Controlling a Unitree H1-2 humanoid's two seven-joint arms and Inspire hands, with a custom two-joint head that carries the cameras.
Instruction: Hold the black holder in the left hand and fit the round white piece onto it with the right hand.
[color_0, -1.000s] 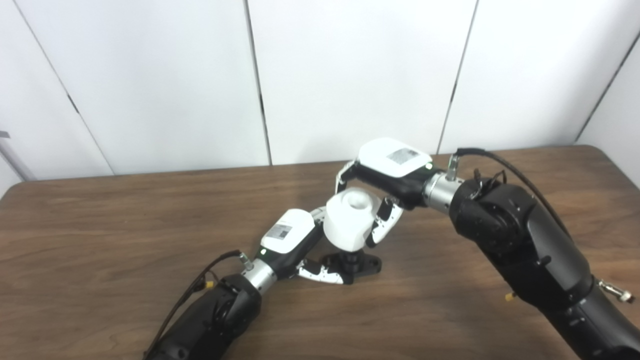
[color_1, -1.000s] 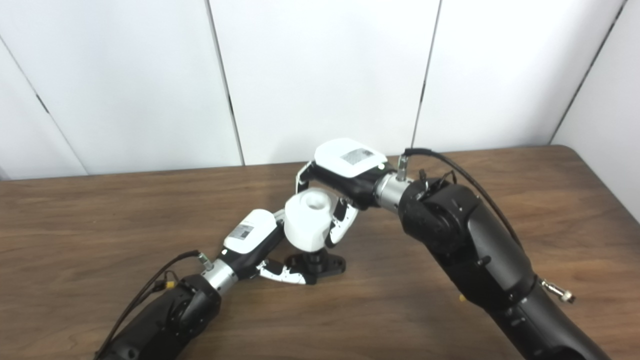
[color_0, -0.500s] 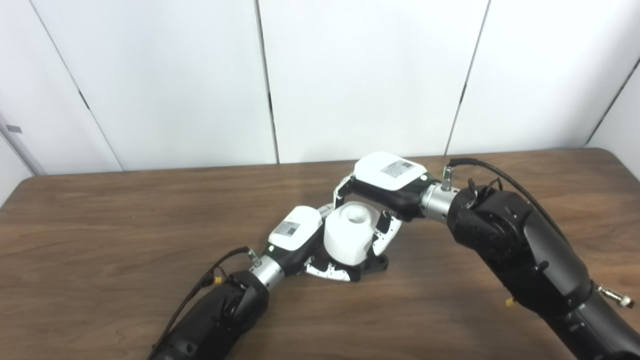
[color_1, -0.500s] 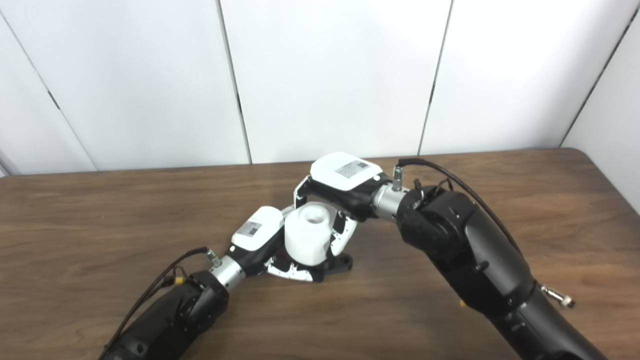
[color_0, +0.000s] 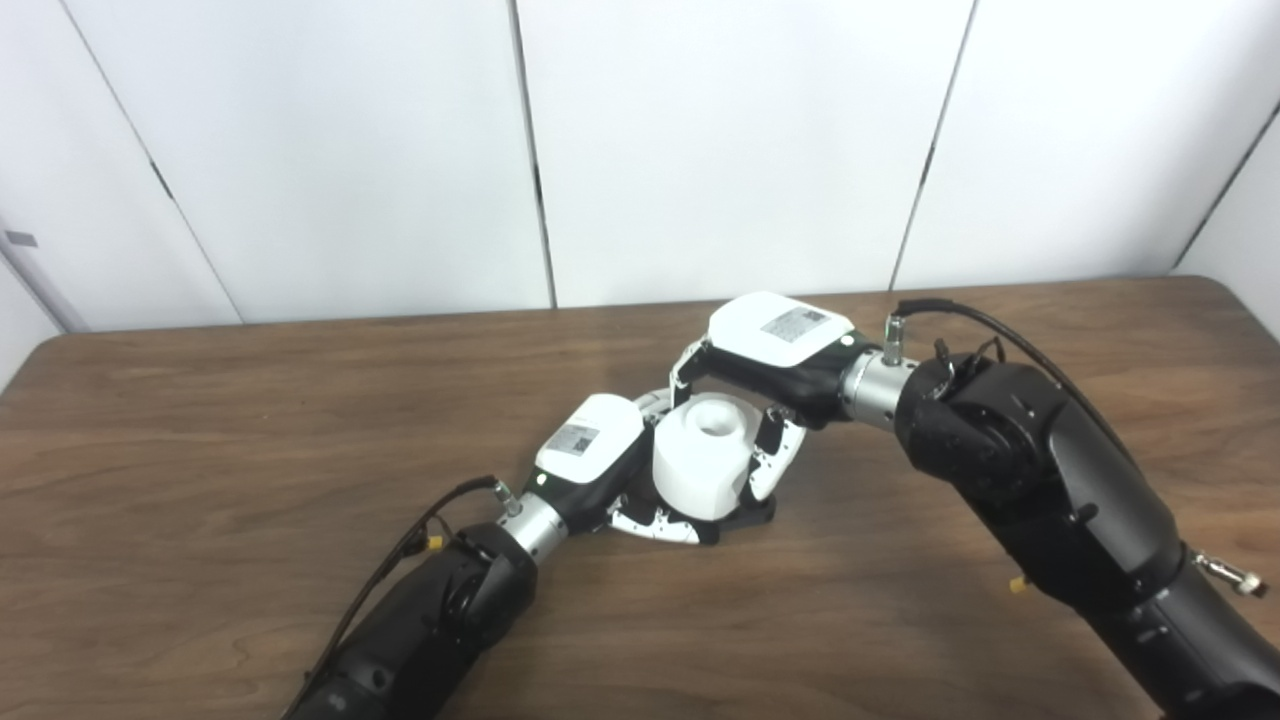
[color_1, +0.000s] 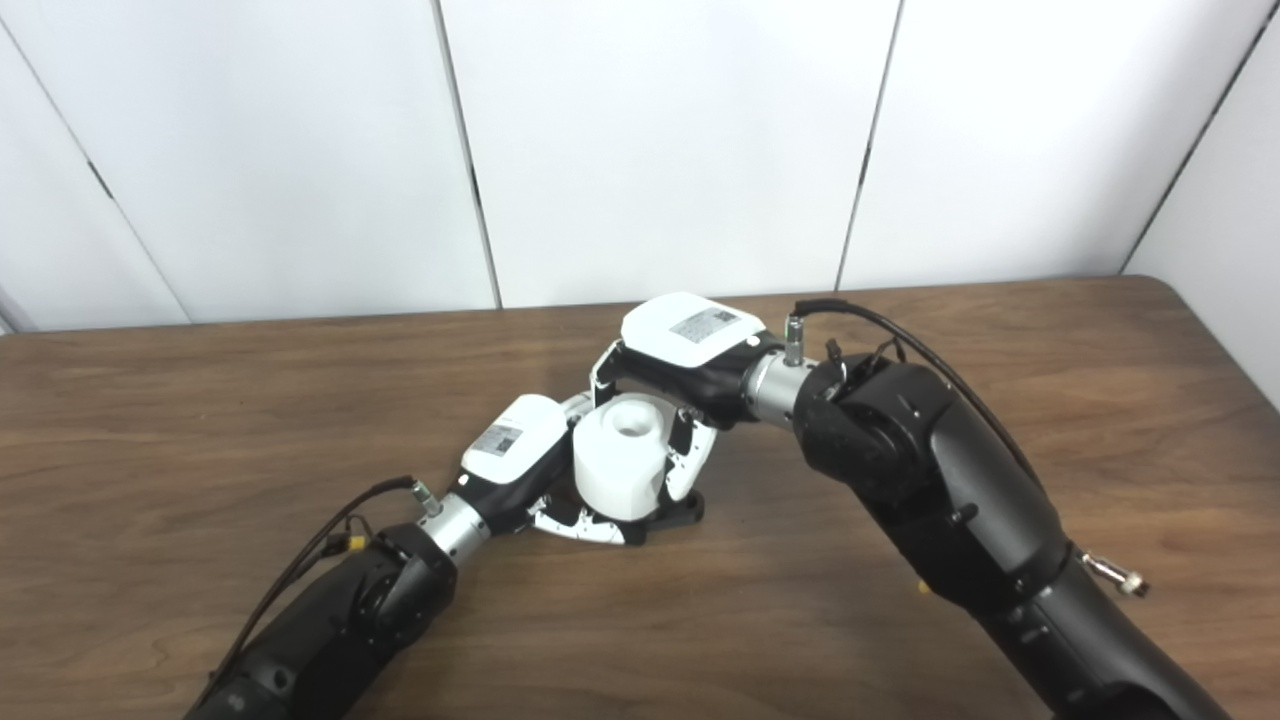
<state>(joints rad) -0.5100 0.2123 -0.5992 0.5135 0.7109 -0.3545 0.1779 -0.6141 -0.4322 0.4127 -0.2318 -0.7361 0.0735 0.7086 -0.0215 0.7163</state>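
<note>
Left eye view: right robot hand (color_0: 765, 385) grips white piece (color_0: 702, 456), left robot hand (color_0: 610, 480) steadies black holder (color_0: 745, 515) on worktop (color_0: 200, 450); press straight down; avoid tilting.

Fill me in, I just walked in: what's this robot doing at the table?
It's putting two parts together. The left hand grips a black holder lying on the wooden table. The right hand is closed around a round white piece, which sits low over the holder and hides most of it. Whether it's fully seated can't be seen.
</note>
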